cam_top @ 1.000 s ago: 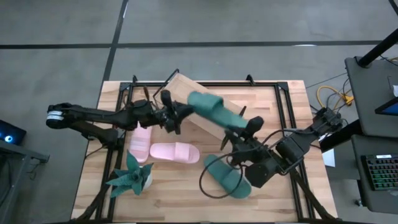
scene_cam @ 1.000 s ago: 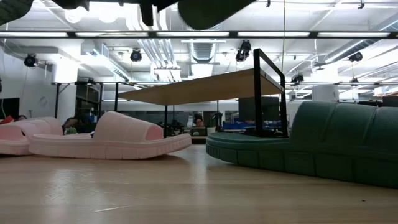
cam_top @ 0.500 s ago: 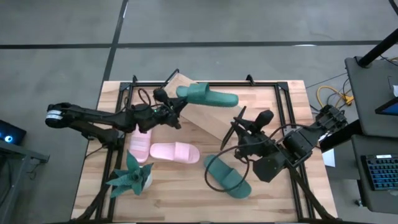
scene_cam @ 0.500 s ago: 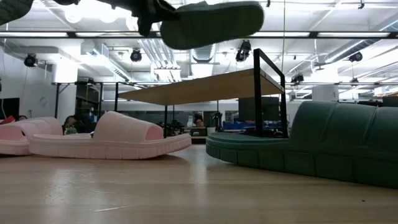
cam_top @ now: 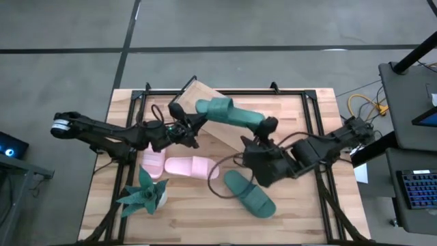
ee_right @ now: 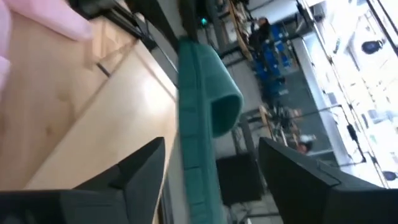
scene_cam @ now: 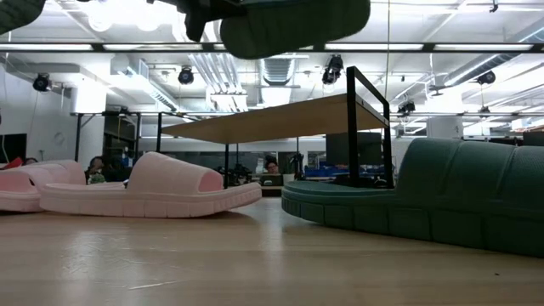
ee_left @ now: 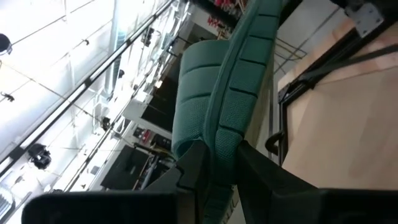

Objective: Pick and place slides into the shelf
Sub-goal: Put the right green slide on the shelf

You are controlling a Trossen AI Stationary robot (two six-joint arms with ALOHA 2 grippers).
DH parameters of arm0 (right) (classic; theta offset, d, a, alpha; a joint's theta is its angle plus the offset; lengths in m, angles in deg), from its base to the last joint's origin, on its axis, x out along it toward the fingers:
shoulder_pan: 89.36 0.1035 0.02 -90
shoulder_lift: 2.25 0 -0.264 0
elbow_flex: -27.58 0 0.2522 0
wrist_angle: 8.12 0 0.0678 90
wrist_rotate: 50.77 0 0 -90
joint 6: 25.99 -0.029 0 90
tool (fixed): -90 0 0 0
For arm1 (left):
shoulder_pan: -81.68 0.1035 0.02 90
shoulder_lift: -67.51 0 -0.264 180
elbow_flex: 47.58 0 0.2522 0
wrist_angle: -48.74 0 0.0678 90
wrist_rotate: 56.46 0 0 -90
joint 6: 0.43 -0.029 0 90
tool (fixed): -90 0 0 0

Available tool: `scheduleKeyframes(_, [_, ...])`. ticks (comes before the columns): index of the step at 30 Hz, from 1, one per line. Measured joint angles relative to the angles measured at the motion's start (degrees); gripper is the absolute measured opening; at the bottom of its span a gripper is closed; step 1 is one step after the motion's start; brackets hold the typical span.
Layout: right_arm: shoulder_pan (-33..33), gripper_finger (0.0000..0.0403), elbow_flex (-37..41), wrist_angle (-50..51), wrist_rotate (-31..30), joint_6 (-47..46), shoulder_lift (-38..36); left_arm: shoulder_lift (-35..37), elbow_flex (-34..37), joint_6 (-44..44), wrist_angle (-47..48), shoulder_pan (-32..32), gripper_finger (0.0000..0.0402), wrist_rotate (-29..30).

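change: green slide (cam_top: pixel 229 113) now carried by left gripper (cam_top: pixel 192 124), jaws clamped on it, released by right gripper (cam_top: pixel 263 130), jaws apart | meaning: handover done, placing on shelf (cam_top: pixel 232 133) remains

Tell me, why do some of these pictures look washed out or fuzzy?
Left wrist view: ceiling lights glare to white behind the dark green foam slide pinched between the left gripper fingers. Right wrist view: soft throughout, with bright glare in one corner. Low view: the held slide is a dark silhouette against ceiling lamps. High view: even light.
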Motion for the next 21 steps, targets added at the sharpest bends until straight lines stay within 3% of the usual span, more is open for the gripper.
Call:
scheduleKeyframes(7, [-4.4, 0.0262, -0.1, -0.4, 7.3, -2.0, 0.0, -1.2, -1.2, -0.1, -2.2, -0.6, 0.0046, 4.7])
scheduleKeyframes(21, [-7.9, 0.0267, 0.0, 0.2, 7.2, 0.6, 0.0, -8.6, -6.9, -4.0, -2.0, -0.6, 0.0046, 8.2])
